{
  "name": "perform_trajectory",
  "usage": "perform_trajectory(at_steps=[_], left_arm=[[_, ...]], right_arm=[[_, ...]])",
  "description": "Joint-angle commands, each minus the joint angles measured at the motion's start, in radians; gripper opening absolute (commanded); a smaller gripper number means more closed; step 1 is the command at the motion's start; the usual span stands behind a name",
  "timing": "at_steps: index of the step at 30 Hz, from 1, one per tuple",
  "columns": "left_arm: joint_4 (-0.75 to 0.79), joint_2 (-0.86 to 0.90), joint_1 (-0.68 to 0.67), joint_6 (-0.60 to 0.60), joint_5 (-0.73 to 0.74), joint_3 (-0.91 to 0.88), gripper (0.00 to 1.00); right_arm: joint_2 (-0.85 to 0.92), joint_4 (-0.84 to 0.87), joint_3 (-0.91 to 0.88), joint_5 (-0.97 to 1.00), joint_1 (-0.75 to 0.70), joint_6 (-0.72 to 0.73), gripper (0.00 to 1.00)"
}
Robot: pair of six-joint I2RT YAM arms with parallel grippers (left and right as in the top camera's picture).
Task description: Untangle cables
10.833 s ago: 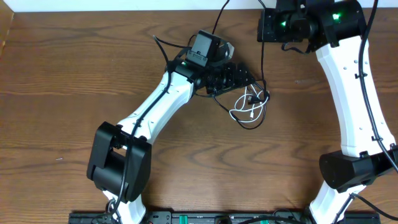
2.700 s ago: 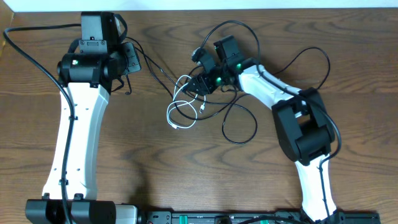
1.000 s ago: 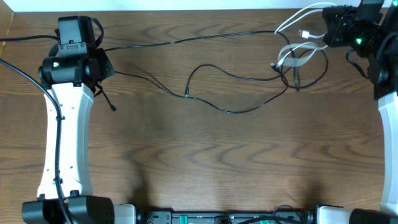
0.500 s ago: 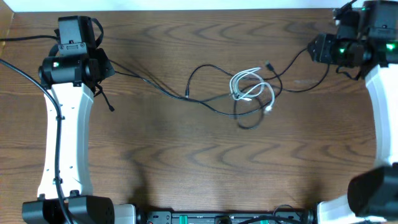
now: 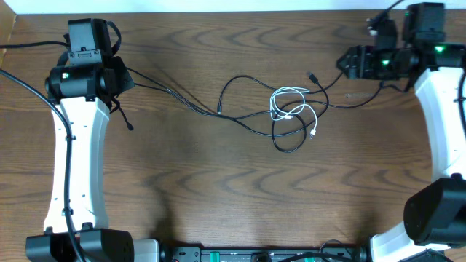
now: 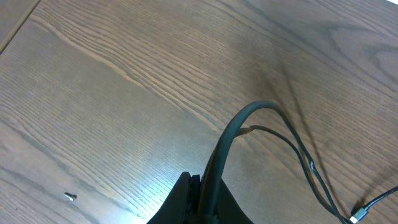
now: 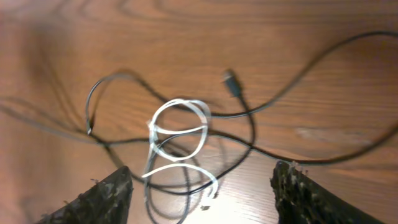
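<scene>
A short white cable (image 5: pixel 290 102) lies coiled at the table's middle, looped with long black cables (image 5: pixel 251 120). One black cable (image 5: pixel 171 93) runs left from the tangle to my left gripper (image 5: pixel 124 78), which is shut on it. In the left wrist view the black cable (image 6: pixel 231 132) arcs up out of the closed jaws (image 6: pixel 200 198). My right gripper (image 5: pixel 348 62) hovers to the right of the tangle, open and holding nothing. Its view looks down on the white cable (image 7: pixel 179 127) and a black plug end (image 7: pixel 232 83), between wide-apart fingers (image 7: pixel 106 198).
A small screw (image 6: pixel 70 196) lies on the wood near my left gripper. Thick robot wiring (image 5: pixel 25 45) hangs at the far left. The table's back edge (image 5: pixel 218 10) runs along the top. A black equipment strip (image 5: pixel 240 255) borders the front.
My right gripper opened and let go of the cables. The white coil and the black loops dropped back to the table's middle. The right arm moved lower; the left arm rose and moved far to the left.
</scene>
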Motion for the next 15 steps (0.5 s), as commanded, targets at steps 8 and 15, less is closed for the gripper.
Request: perform_trajectory(at_steps=[8, 15], left_arm=[[-0.004, -0.004, 0.006, -0.008, -0.005, -0.010, 0.08], [-0.003, -0.004, 0.006, -0.008, 0.002, -0.010, 0.07]], right_arm=[[0.159, -0.072, -0.003, 0.014, 0.212, 0.078, 0.67], [0.225, -0.120, -0.003, 0.105, 0.280, 0.234, 0.66]])
